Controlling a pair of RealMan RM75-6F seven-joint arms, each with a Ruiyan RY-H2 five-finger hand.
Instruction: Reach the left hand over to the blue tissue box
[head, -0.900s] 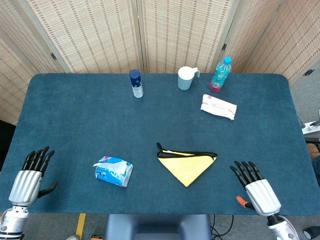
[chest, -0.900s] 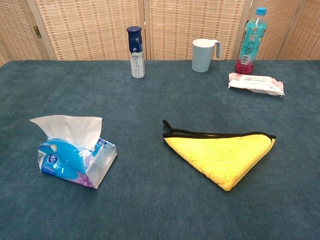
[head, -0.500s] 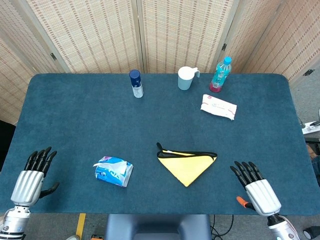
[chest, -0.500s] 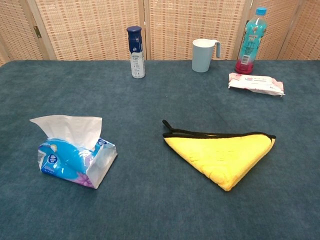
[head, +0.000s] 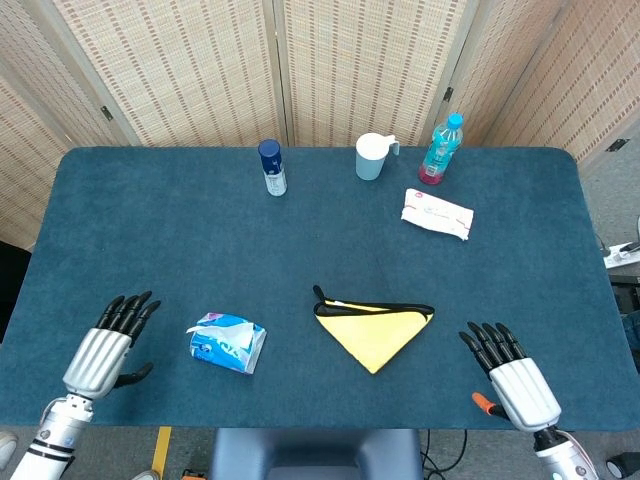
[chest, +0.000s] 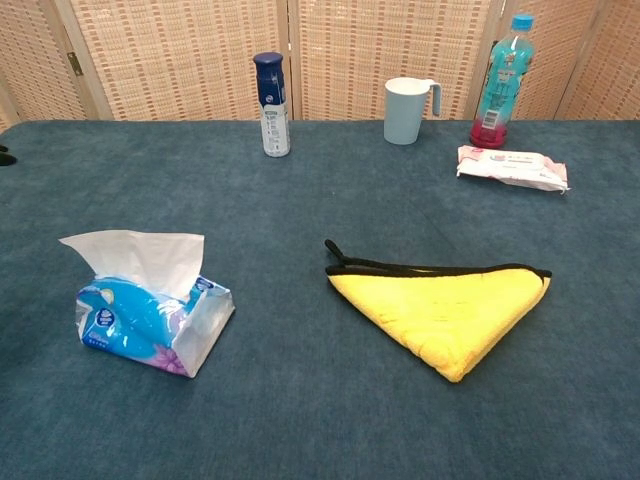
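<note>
The blue tissue pack (head: 228, 342) (chest: 150, 318) lies near the table's front left, a white tissue sticking up from its top. My left hand (head: 106, 344) hovers open just left of it, fingers straight and close together, a short gap from the pack. In the chest view only a dark fingertip shows at the far left edge. My right hand (head: 512, 372) is open at the front right corner, holding nothing; it does not appear in the chest view.
A folded yellow cloth (head: 374, 329) lies at front centre. Along the back stand a dark blue spray can (head: 272, 167), a pale blue mug (head: 372, 156) and a teal bottle (head: 441, 149). A wipes pack (head: 436, 214) lies in front of the bottle.
My left hand has moved right and a little forward from the table's left edge toward the tissue pack. The right hand has stayed still.
</note>
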